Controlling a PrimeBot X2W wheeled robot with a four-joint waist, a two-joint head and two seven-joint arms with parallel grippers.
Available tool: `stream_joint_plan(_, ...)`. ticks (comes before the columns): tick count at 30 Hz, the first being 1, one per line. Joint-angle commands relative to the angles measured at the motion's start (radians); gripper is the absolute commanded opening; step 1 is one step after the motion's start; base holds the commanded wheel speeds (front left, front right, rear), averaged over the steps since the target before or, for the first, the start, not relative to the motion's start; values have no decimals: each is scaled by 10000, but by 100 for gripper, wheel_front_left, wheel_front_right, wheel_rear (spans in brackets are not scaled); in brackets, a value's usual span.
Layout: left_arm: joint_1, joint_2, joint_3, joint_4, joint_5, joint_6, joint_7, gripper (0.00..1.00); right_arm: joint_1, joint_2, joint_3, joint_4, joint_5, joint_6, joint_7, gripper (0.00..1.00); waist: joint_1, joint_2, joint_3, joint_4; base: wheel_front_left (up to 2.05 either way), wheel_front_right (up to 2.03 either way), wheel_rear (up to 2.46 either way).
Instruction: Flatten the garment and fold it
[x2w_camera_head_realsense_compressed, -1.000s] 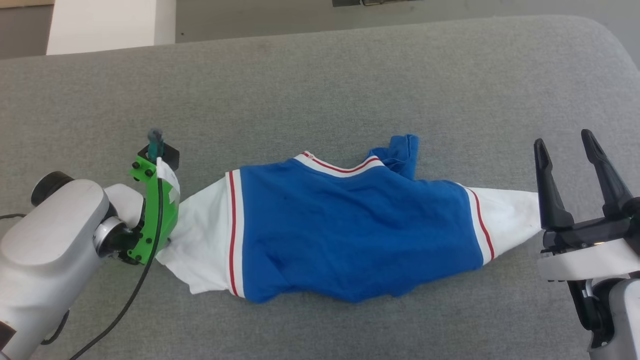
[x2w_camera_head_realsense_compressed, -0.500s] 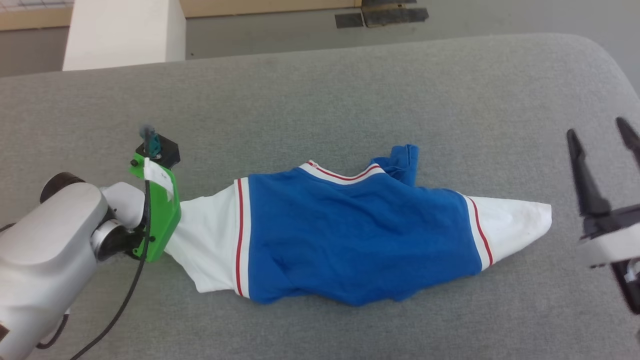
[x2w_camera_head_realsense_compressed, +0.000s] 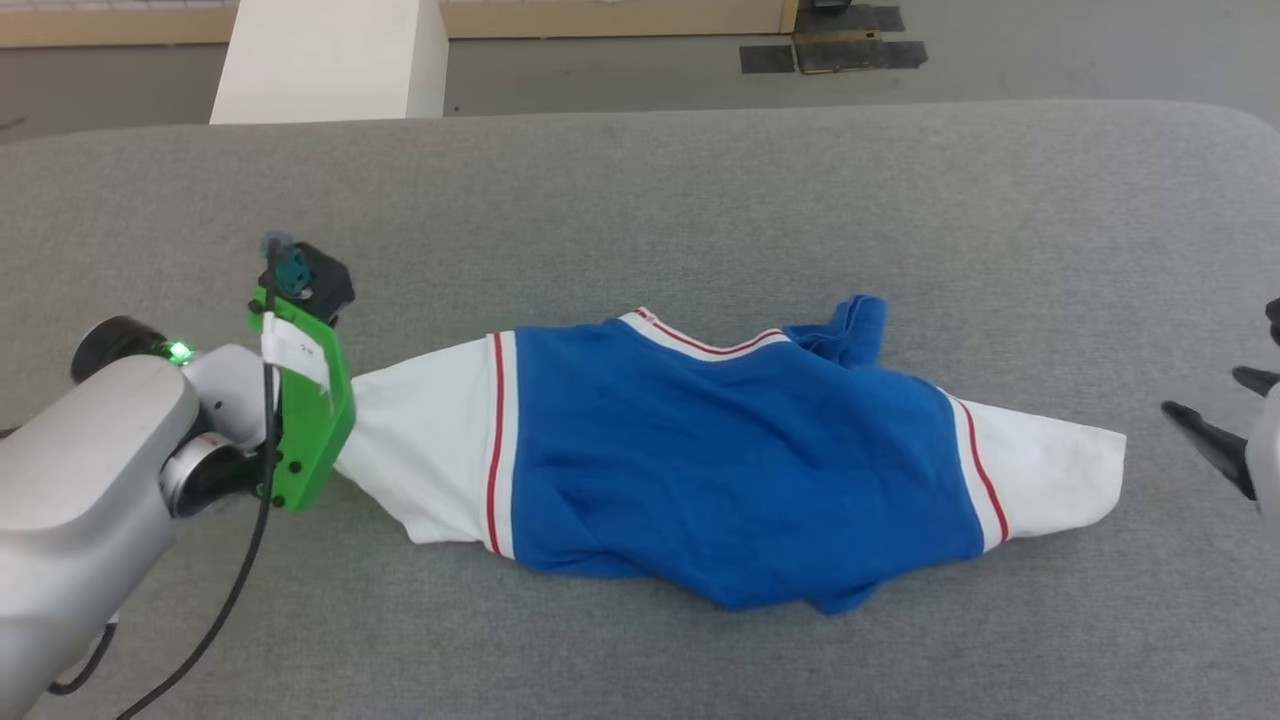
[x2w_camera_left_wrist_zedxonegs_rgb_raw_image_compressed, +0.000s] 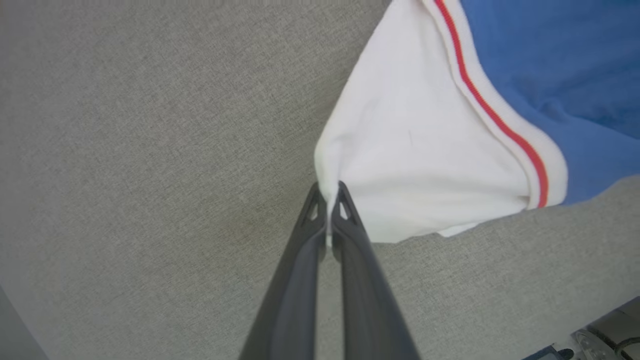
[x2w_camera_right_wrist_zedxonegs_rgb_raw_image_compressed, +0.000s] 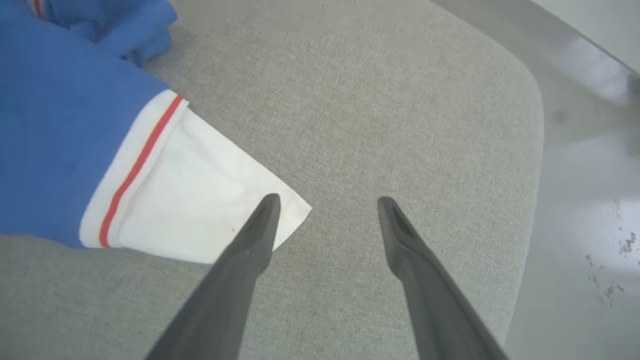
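Observation:
The garment (x2w_camera_head_realsense_compressed: 740, 470) lies stretched sideways on the grey table (x2w_camera_head_realsense_compressed: 700, 220), blue body in the middle and a white sleeve at each end. No "3" print shows on the side facing up. My left gripper (x2w_camera_left_wrist_zedxonegs_rgb_raw_image_compressed: 327, 192) is shut on the tip of the left white sleeve (x2w_camera_left_wrist_zedxonegs_rgb_raw_image_compressed: 425, 165); in the head view its green wrist mount (x2w_camera_head_realsense_compressed: 305, 430) covers the fingers. My right gripper (x2w_camera_right_wrist_zedxonegs_rgb_raw_image_compressed: 325, 200) is open with nothing between its fingers, just beyond the right white sleeve (x2w_camera_right_wrist_zedxonegs_rgb_raw_image_compressed: 200, 215). That sleeve (x2w_camera_head_realsense_compressed: 1050, 475) lies loose on the table, with the right fingers (x2w_camera_head_realsense_compressed: 1210, 447) apart from it at the picture's edge.
A bunched blue fold (x2w_camera_head_realsense_compressed: 850, 330) sticks up near the collar at the garment's far side. The table's rounded right corner (x2w_camera_right_wrist_zedxonegs_rgb_raw_image_compressed: 530, 85) lies close to the right gripper, with pale floor (x2w_camera_right_wrist_zedxonegs_rgb_raw_image_compressed: 590, 175) beyond. A white block (x2w_camera_head_realsense_compressed: 330, 60) stands behind the table.
The camera has shifted. My open right gripper has drawn away to the right from the right sleeve's tip, which now lies free. The left gripper has closed on its sleeve.

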Motion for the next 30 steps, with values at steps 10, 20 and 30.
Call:
stream_joint_plan(10,-944,-570,-233,-81,150,-23,-183,0,-1547,-38,1445,1360,1096,-15,2211,100,0,0,1098,749,0,0,0)
stream_joint_plan(20,-1413,-949,-624,259,31,-23,-491,0,-1632,966,2725,3144,1070,-15,1490,100,0,0,1535,1097,0,0,0)
stream_joint_plan(30,-1171,-894,-1060,795,-379,-23,-973,0,-2178,772,3951,3362,1127,-15,-187,0,0,0,833,731,0,0,0)
